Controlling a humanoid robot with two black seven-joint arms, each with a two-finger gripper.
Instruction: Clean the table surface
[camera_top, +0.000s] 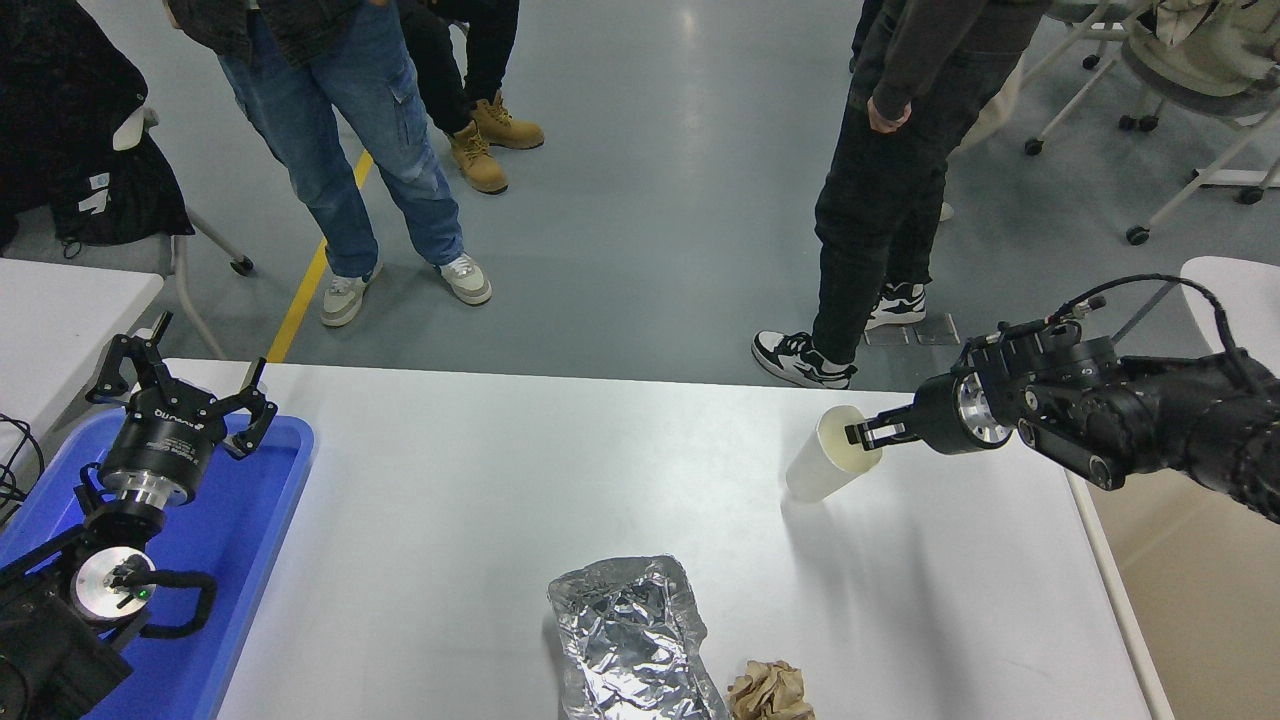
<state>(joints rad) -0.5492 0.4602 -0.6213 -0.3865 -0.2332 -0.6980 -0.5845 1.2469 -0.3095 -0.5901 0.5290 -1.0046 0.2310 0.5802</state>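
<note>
Head view showed our right tool (858, 435) pinching the rim of a white paper cup (828, 467) — tipped, we think, to carry it off the wide white surface (480, 480). Our left tool (180, 395) sat open over the blue tray (235, 530).

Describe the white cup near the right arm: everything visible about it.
The white cup looks like plain paper, tapered, with an open mouth and a pale yellowish inside. It is tilted, its mouth turned toward the right hand, whose fingers are shut on the rim, one inside the mouth. It sits over the far right part of the table surface, seemingly lifted, its shadow below. Whether it holds anything cannot be told.
</note>
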